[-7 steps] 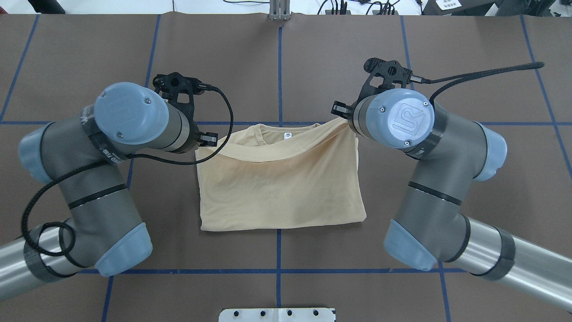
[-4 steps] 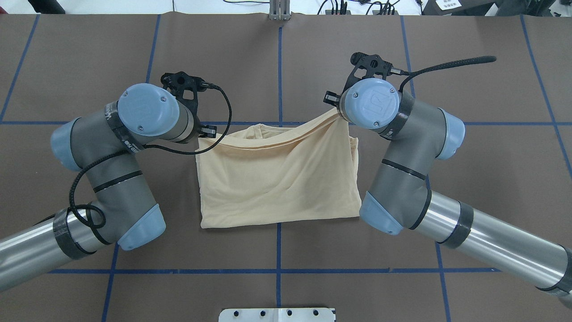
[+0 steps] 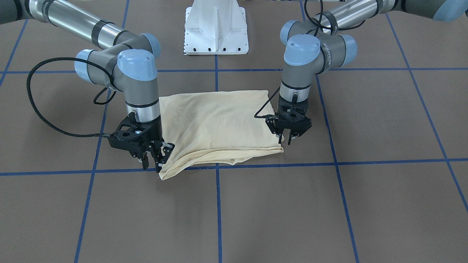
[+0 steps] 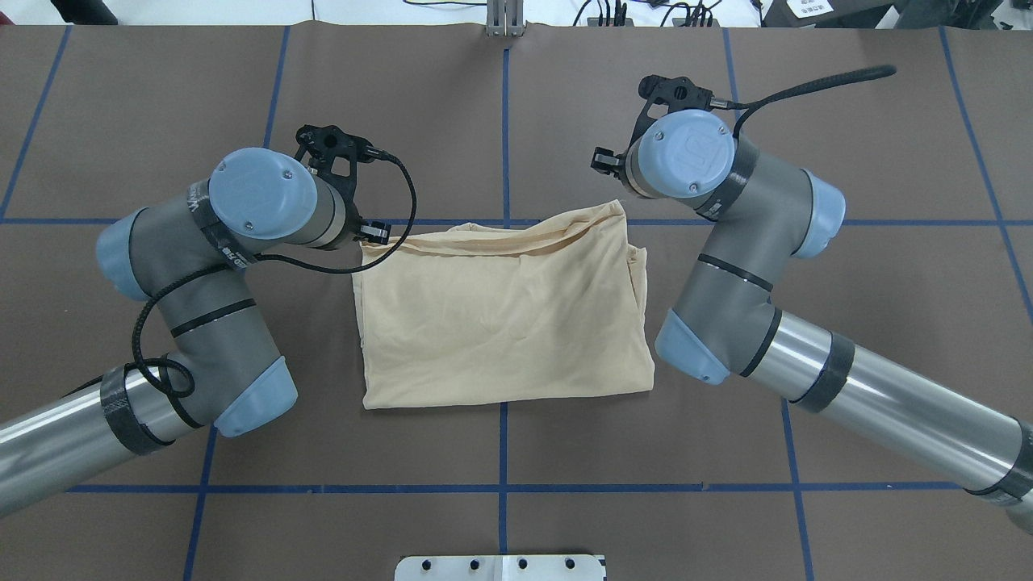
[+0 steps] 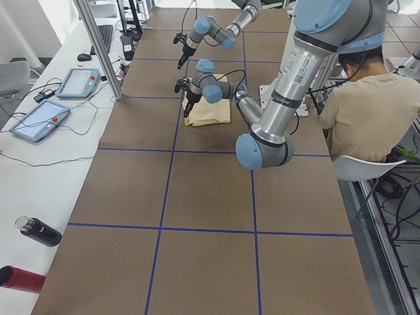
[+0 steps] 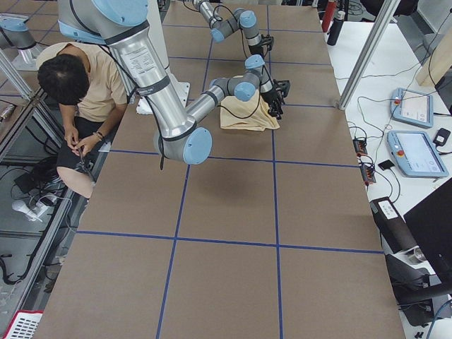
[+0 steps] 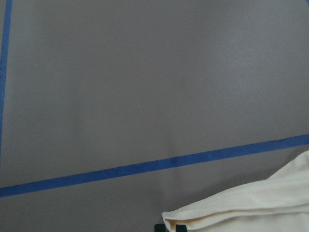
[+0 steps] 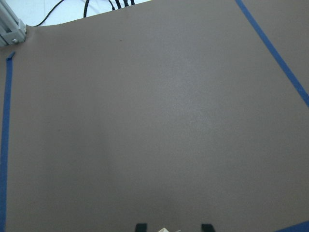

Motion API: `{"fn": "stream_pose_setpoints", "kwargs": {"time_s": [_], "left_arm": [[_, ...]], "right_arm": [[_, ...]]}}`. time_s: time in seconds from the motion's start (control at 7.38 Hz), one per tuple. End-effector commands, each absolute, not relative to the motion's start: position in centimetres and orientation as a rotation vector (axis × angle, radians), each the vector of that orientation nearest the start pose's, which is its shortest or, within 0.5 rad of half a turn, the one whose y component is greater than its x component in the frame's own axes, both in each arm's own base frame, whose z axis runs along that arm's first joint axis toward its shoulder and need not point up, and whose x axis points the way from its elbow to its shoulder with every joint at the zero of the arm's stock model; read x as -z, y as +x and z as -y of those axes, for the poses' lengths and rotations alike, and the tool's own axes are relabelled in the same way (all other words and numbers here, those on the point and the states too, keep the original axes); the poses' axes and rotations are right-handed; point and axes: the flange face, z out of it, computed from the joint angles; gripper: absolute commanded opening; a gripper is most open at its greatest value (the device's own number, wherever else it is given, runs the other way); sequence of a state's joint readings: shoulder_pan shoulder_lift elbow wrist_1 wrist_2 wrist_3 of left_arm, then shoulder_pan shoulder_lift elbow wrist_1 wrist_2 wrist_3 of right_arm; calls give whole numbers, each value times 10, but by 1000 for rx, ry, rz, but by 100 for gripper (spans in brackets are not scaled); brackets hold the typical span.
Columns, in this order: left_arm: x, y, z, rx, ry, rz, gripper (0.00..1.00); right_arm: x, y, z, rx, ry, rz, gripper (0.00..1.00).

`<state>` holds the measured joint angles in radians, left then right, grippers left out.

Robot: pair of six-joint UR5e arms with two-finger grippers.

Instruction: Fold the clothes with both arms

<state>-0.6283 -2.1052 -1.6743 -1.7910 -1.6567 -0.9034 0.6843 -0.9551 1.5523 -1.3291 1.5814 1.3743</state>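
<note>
The cream-yellow shirt (image 4: 500, 323) lies folded into a rough rectangle at the table's middle, also in the front view (image 3: 215, 120). Its print and neck label are hidden. My left gripper (image 3: 287, 138) is low at the shirt's far corner on my left side and opening to release the fabric; the left wrist view shows that hem (image 7: 241, 208) at its fingertips. My right gripper (image 3: 153, 163) stands beside the other far corner (image 4: 615, 208), fingers apart and empty. In the overhead view it (image 4: 605, 161) is just beyond the shirt. The right wrist view shows bare table.
The white pedestal base (image 3: 215, 33) stands at the robot's side of the table. Blue tape lines (image 4: 504, 121) cross the brown table cover. A seated person (image 5: 367, 111) is beside the table. Tablets (image 5: 39, 121) and bottles (image 5: 39, 231) lie on a side bench.
The top layer has been carried over to the far edge and now covers the neck. My right gripper let go of its corner and moved away beyond the shirt. My left gripper moved lower.
</note>
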Motion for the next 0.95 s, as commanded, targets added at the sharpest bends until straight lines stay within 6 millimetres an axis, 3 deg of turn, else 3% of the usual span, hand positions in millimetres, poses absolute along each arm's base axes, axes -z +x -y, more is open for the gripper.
{"fn": "stream_pose_setpoints", "kwargs": {"time_s": [0.0,0.14,0.27,0.54,0.81], "left_arm": [[-276,448,474,-105,480,-780,100],[-287,435,451,-110,407,-832,100],[-304,449,412,-94,350,-884,100],[-309,490,356,-77,278,-939,98],[-309,518,318,-73,236,-949,69]], "right_arm": [[-291,-420,549,-347,319,807,100],[-299,-403,537,-319,333,809,100],[-301,-397,531,-317,336,811,100],[-299,-397,530,-316,337,815,100],[-298,-397,530,-317,339,816,100]]}}
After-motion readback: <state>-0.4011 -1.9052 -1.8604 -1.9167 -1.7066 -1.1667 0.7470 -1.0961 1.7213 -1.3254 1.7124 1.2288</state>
